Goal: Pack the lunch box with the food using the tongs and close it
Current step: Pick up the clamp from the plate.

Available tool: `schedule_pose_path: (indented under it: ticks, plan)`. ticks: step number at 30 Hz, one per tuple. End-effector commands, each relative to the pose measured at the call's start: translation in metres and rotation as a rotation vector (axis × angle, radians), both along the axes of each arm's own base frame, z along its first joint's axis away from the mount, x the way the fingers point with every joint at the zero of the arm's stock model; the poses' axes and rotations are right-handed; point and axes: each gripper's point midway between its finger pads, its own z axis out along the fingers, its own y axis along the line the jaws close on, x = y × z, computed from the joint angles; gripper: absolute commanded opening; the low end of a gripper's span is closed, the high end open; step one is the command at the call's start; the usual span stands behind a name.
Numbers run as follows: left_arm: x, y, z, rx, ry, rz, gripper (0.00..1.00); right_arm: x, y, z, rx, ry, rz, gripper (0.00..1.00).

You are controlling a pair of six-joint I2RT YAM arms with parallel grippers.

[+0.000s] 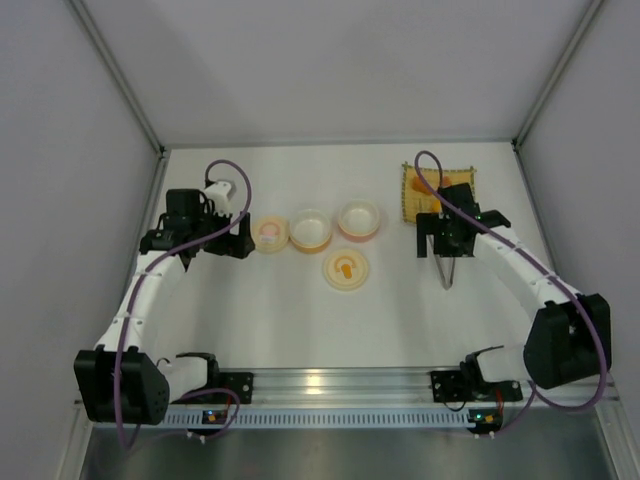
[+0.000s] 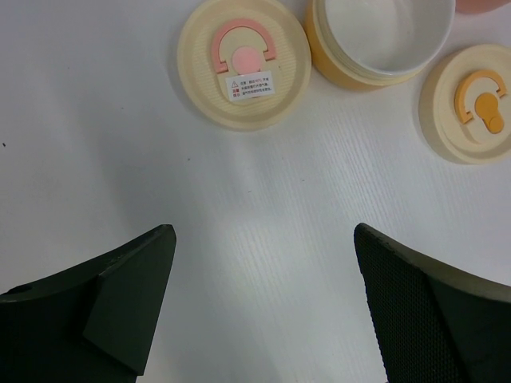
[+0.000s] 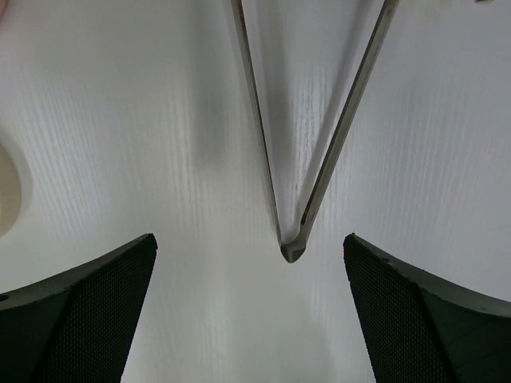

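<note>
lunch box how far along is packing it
Nothing packed yet: the yellow bowl looks empty, both lids lie off, and the food sits on the mat. In hand: the open right gripper hovers over the tongs, lying ungripped on the table. Remaining: grab tongs, move food, close.

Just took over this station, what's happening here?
Nothing is held yet. The right hand hovers open over the tongs, which lie on the table. The left hand is open near the pink lid. The yellow bowl and pink bowl look empty; the food sits on the mat.
</note>
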Motion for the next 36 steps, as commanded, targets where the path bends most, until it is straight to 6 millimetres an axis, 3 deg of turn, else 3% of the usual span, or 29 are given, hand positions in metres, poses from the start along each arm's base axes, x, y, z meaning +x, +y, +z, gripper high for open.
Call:
schedule_pose_path:
  ticks: [1, 7, 18, 24, 36]
  plan:
    - [0.004, -0.004, 0.002, -0.015, -0.026, -0.028, 0.98, 0.006, -0.006, 0.007, -0.055, 0.016, -0.022, 0.99]
    - [0.004, -0.004, 0.002, -0.015, -0.033, -0.037, 0.98, 0.002, -0.012, -0.021, -0.097, 0.086, -0.053, 0.99]
    - [0.005, -0.003, 0.002, -0.001, -0.042, -0.046, 0.98, 0.016, -0.017, -0.058, -0.112, 0.14, -0.08, 0.99]
    - [0.007, -0.004, 0.001, -0.004, -0.046, -0.047, 0.98, 0.023, -0.025, -0.066, -0.079, 0.15, -0.096, 0.99]
    - [0.013, -0.008, 0.003, -0.023, -0.052, -0.058, 0.98, 0.053, -0.013, -0.076, 0.023, 0.096, -0.062, 0.99]
